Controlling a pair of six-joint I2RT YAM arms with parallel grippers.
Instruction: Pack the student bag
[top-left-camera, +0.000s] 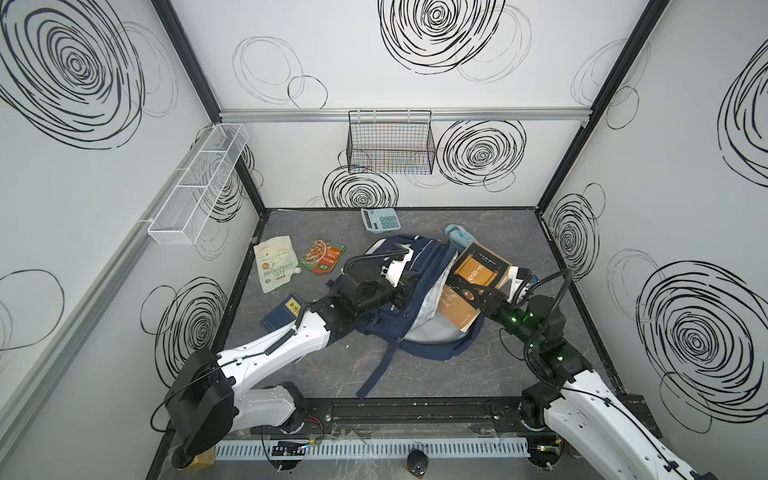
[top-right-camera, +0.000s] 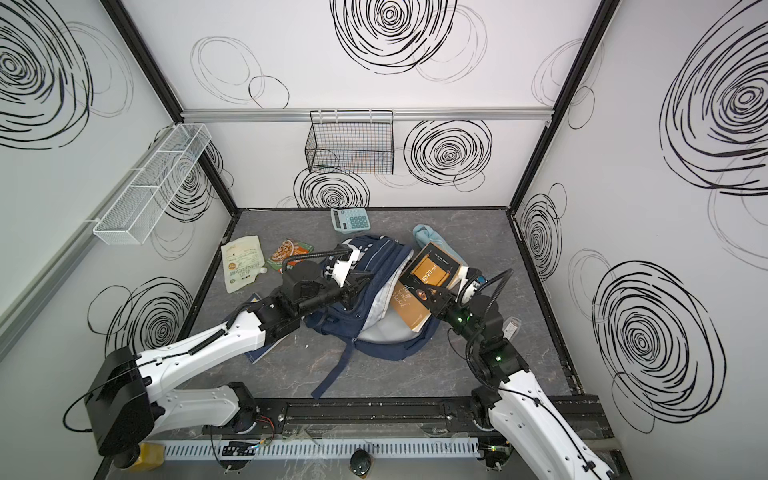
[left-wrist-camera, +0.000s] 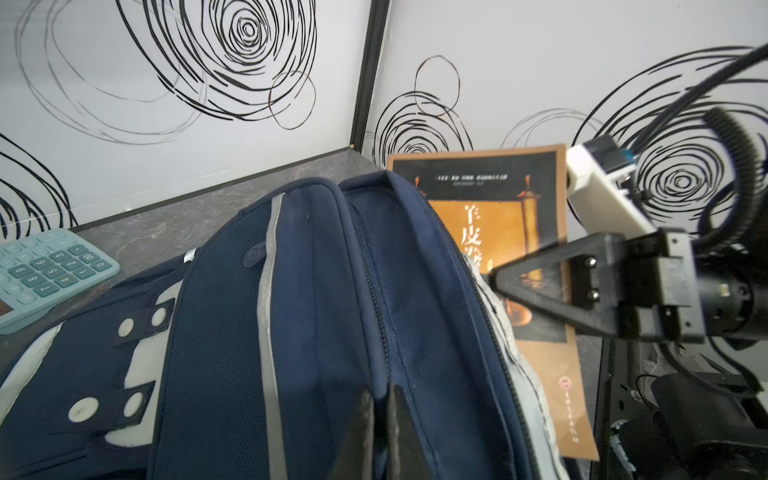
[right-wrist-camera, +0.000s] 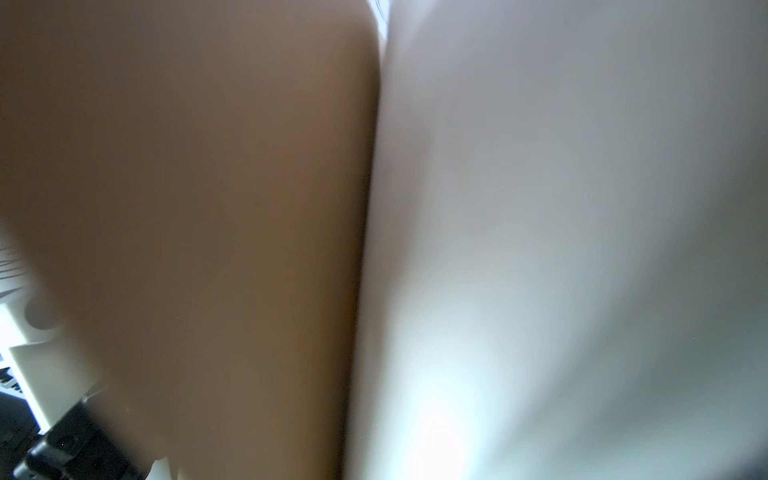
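The student bag lies in the middle of the desk, its rim pinched tight by the left gripper. The right gripper clamps a book over the bag's open mouth. Open desk lies towards the front-right corner.

On the cover of the book, "羊皮" can be read (further characters are hidden); 9, 6, 3 and 00 are printed on the calculator keys.

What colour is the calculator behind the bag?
The calculator is pale teal with darker teal keys; the left wrist view shows it best.
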